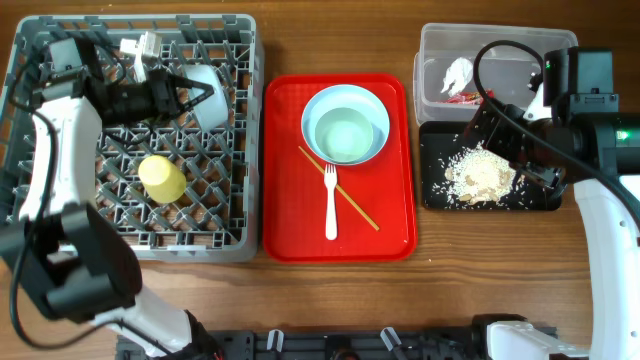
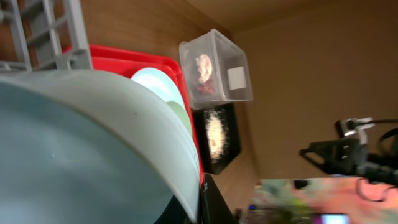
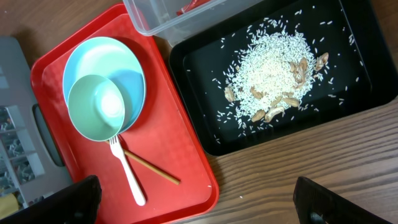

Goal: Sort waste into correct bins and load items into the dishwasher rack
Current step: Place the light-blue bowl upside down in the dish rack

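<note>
Over rack | left pincer pinching light blue bowl | right pincer spread near black tray

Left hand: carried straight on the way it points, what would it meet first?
The bowl, right at the left hand; past it, probably the rack wall. Touching or not is unclear.
</note>
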